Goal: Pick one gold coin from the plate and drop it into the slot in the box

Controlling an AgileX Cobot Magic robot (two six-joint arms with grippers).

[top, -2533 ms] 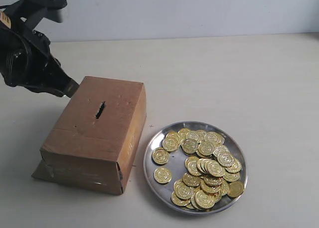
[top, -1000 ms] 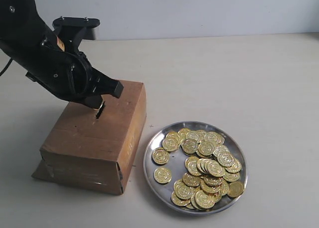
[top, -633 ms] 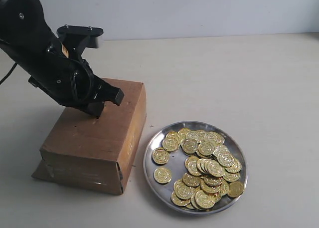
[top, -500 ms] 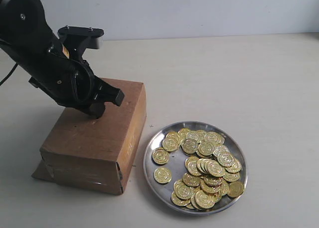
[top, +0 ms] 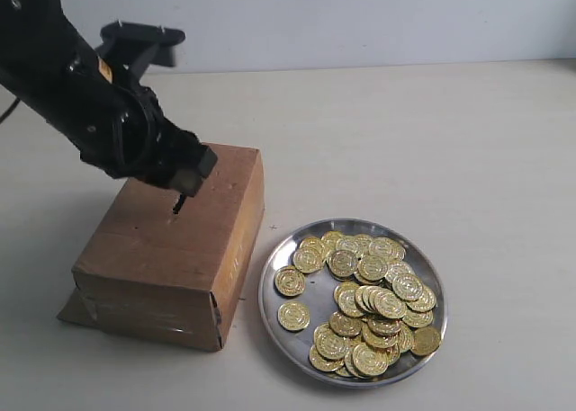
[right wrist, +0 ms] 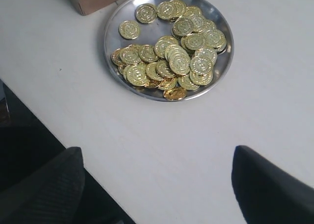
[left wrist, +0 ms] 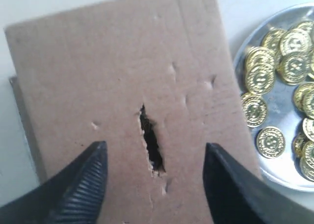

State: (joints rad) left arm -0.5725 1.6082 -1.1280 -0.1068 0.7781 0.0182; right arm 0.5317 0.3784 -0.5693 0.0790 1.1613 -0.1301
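A pale cream bench (top: pixel 405 141) runs back to a plain grey-blue wall (top: pixel 360 15). Well forward of its far edge stands the box (top: pixel 171 249). The plate (top: pixel 270 294) lies just beside it, with gold coins (top: pixel 373 303) heaped inside. The left gripper (left wrist: pixel 154 150) hangs over the box slot (left wrist: pixel 151 144), released and empty. The right gripper (right wrist: pixel 157 155), also spread wide, hovers above the bench, apart from the plate.

Left tool (left wrist: pixel 153 177) now spread, seemingly coinless.

Left arm (top: pixel 85 101) slants downward — jaws wide apart — right jaws wider still.
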